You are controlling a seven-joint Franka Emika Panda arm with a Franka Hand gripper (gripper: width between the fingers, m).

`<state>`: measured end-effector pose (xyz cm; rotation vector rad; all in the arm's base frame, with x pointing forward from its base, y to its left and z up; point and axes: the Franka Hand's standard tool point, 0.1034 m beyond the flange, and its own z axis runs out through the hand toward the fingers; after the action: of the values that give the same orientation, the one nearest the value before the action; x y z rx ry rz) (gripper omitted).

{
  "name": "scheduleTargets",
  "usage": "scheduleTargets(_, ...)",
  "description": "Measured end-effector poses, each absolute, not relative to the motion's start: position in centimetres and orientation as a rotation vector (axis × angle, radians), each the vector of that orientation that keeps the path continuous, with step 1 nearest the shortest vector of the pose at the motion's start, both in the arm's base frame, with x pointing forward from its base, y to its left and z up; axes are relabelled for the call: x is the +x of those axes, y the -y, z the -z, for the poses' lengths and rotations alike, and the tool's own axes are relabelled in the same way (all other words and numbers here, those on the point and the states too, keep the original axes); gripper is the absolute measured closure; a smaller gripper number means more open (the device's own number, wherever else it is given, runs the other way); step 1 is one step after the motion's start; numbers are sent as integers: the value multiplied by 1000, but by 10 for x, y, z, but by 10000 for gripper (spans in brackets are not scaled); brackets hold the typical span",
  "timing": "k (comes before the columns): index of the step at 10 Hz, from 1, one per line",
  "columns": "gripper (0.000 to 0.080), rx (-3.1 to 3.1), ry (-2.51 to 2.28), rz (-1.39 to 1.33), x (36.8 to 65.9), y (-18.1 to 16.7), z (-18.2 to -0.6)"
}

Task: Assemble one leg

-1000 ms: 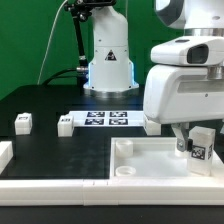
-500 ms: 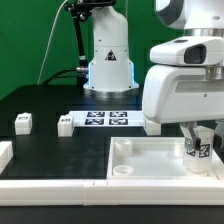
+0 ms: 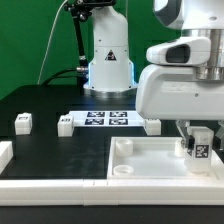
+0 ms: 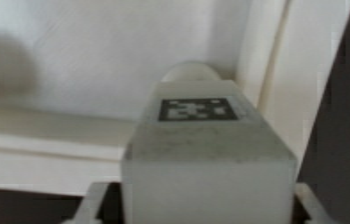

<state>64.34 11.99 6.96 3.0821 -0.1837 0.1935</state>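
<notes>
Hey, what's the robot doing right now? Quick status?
Gripper shut on the leg. Leg upright over the tray-like part, near its corner on the exterior view's right. Nothing visibly in the way.

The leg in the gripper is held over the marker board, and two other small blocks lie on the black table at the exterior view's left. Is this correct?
Not quite. The gripper holds the leg over the large white tray-like part, near its corner at the exterior view's right, not over the marker board. The exterior view shows this. The two other small blocks do lie on the black table at the exterior view's left.
</notes>
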Motion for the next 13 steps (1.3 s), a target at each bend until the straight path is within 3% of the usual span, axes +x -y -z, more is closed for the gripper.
scheduleTargets(9, 511, 2648, 1709, -134, 644, -107, -65)
scheduleTargets(12, 506, 2570, 1831, -117, 643, -109, -65)
scheduleTargets(13, 305, 2586, 1809, -117, 643, -109, -65)
